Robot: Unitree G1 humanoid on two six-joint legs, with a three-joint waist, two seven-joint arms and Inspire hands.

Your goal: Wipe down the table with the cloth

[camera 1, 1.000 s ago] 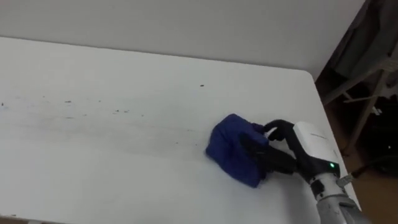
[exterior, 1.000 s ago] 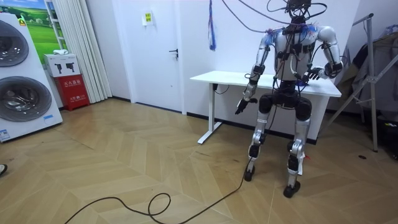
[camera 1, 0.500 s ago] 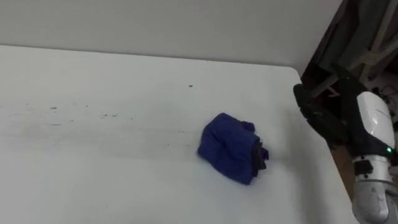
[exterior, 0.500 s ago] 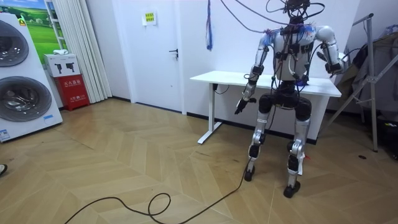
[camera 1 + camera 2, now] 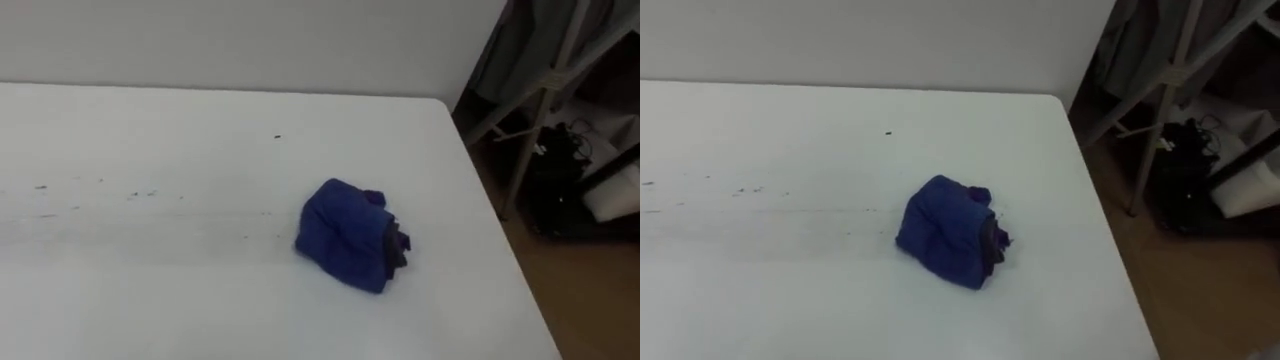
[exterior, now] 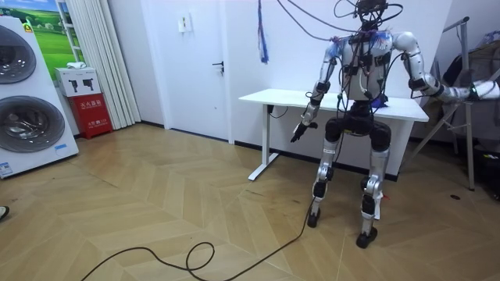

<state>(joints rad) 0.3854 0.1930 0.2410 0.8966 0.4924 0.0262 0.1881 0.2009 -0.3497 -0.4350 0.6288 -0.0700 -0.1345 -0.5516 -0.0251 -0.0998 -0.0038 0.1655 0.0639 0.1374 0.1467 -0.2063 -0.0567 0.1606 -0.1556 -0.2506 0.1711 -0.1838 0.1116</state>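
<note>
left eye view: one blue cloth (image 5: 347, 233) lies bunched on the white tabletop (image 5: 150, 290), toward its right end and apart from every edge. nothing holds it. i judge it is parked there between strokes, since a line of small dark specks (image 5: 140, 193) runs well to its left and is not yet wiped, with one more speck (image 5: 277, 136) alone toward the wall. beyond the right edge stands a metal rack (image 5: 520, 150) on the floor.

room view: the robot stands upright at the front of the tabletop, facing it. its left hand (image 6: 299, 131) hangs low before the front edge, and its right hand (image 6: 490, 89) is stretched out sideways past the tabletop's end, toward the room view's right, well apart from the cloth. whether either hand's fingers are spread or curled i cannot tell. neither carries anything that i can make out.

right eye view: the same single cloth, loose and crumpled, with the specks in a faint row to its left. to go on, a hand would need to come back over the cloth and push it leftward across that row.

count: one cloth, one tabletop, two hands, one rack, several specks.
</note>
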